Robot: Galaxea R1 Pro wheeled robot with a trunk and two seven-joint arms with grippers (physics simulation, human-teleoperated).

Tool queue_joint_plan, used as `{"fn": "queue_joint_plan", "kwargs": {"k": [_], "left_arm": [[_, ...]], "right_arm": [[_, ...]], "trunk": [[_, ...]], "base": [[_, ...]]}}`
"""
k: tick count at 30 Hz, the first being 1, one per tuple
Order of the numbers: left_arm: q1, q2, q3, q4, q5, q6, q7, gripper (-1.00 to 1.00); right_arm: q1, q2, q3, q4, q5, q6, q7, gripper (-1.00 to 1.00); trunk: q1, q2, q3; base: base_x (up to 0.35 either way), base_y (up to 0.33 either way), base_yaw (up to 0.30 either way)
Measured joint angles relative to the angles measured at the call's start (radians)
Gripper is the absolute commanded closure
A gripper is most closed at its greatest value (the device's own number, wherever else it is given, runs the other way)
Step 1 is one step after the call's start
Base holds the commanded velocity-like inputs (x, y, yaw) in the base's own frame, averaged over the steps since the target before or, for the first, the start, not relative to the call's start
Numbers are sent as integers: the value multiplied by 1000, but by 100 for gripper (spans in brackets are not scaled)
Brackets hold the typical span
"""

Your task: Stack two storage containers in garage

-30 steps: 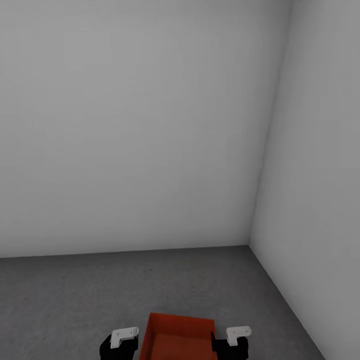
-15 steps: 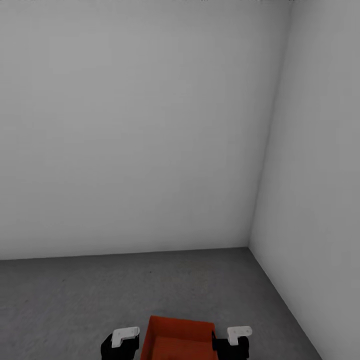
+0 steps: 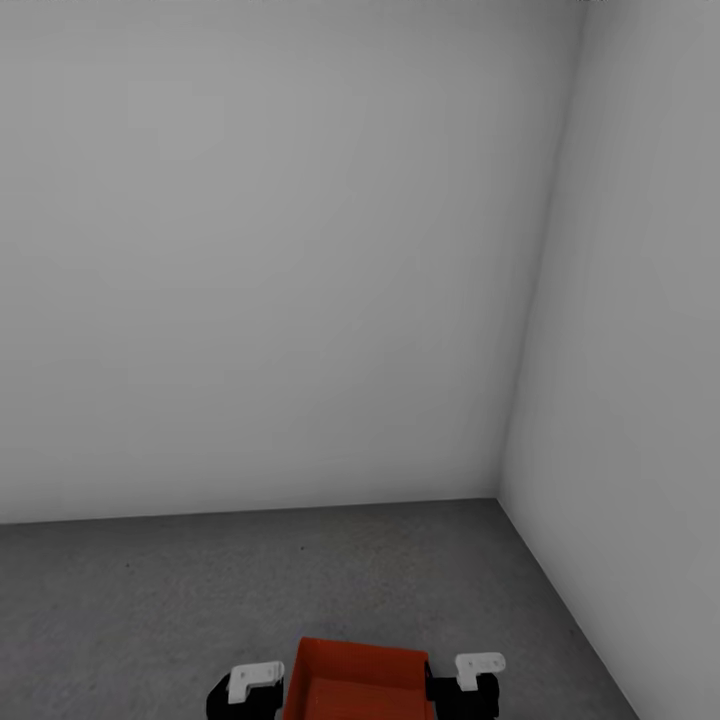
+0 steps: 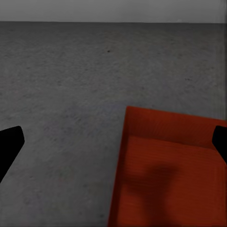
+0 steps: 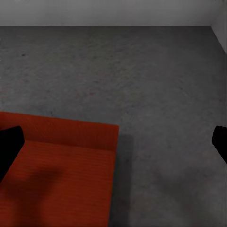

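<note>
**Container between the two claws, standing on the garage floor**

The storage container [image 3: 358,682] sits between the left claw [image 3: 247,688] and the right claw [image 3: 472,680] at the lower edge of the head view; each claw stands just beside one long wall, so the box's long axis runs front to back between the claws, and neither arm is nearer; the left wrist view has one dark fingertip inside the box and the other out over the concrete, spread wide across the long wall; the right wrist view shows the same wide spread; whether the pads press the wall I cannot tell. Under the box lies the dark grey floor [image 3: 150,590], bare on all sides; the back wall [image 3: 260,260] and the side wall [image 3: 640,400] meet in a corner ahead and to the right, well apart from the box; the next move looks like a straight rise away from the box, with open room to the left and ahead.
</note>
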Motion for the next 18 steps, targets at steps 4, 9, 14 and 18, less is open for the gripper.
{"fn": "queue_joint_plan", "kwargs": {"k": [4,9,14,18], "left_arm": [[6,-3,-15,1,-2,0,0,-100],[7,-4,-20,2,-2,-1,0,-100],[8,-4,-22,7,-3,-2,-2,-100],[8,-5,-23,8,-3,-2,-4,-100]], "right_arm": [[1,0,2,0,0,1,0,-100],[-1,1,10,1,5,11,0,-100],[2,6,20,2,11,11,9,-100],[5,9,21,3,10,11,8,-100]], "trunk": [[-15,28,13],[-34,63,28],[-54,98,44],[-69,126,56]], "base": [[0,0,0],[0,0,0],[0,0,0],[0,0,0]]}}
